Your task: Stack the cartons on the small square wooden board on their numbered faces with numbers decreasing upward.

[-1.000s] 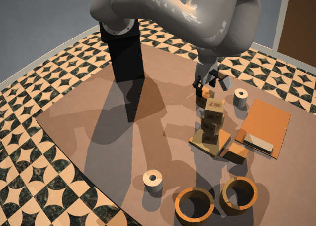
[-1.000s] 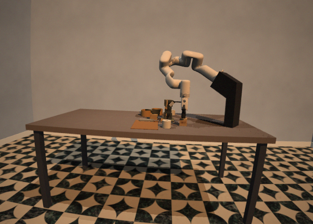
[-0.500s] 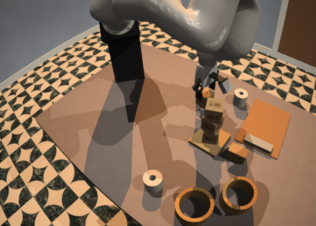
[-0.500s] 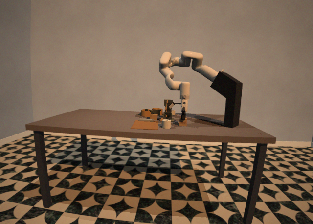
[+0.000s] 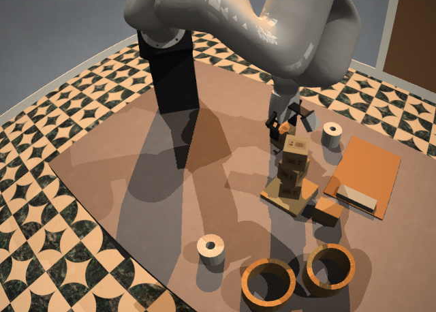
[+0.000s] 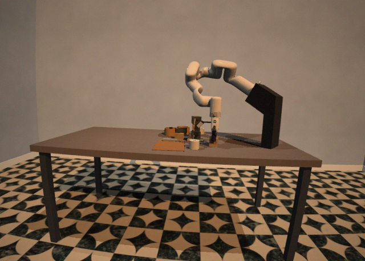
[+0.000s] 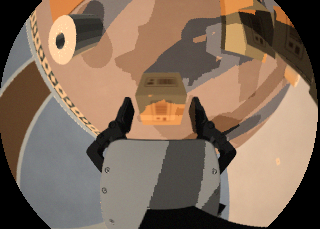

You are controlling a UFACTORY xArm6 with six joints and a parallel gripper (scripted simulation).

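Carton (image 7: 160, 100) between spread tool (image 7: 160, 113) fingers, stack (image 5: 293, 164) close beside

Room and furniture, seen from the front.
Plain grey walls (image 6: 117, 46) are standing behind a brown four-legged table (image 6: 88, 146); a black-and-tan star-patterned tile floor (image 6: 177, 223) is catching soft warm light.

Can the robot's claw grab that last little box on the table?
Probably yes. The open gripper already straddles the loose carton, a finger on each side, nothing between. The three-carton stack stands close but apart.
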